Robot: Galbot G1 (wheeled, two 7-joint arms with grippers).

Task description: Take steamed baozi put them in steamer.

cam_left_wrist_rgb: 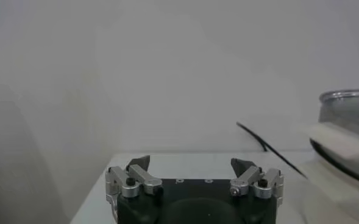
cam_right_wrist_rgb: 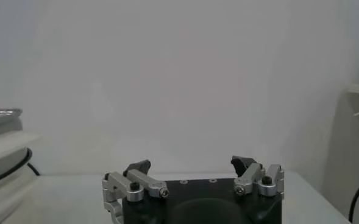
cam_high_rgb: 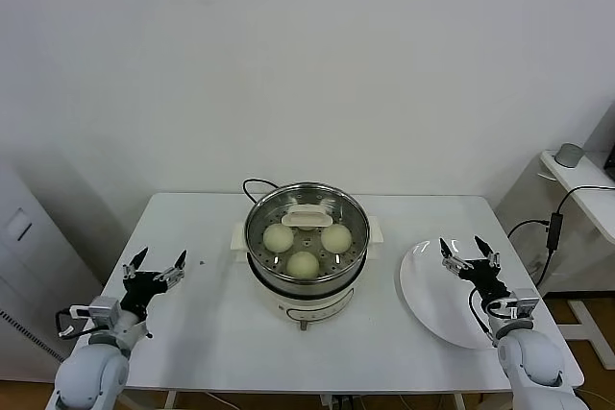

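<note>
Left claw stands with fingers spread wide and nothing between them, well above the left side of the white desk; right claw is likewise spread and empty, hovering above the flat white plate at the desk's right side. The plate appears bare. From either claw the steamer lies inward toward the desk's centre, to the right of the left claw and to the left of the right claw; the left claw seems slightly the nearer. Three steamed baozi are visible inside it, resting apart from one another on the perforated tray; a fourth cannot be confirmed. They are smooth, pale cream domes, round with no long axis, judged soft and easily dented. The steamer is polished steel on a white base with side handles. Judgement: loading looks essentially complete.
</note>
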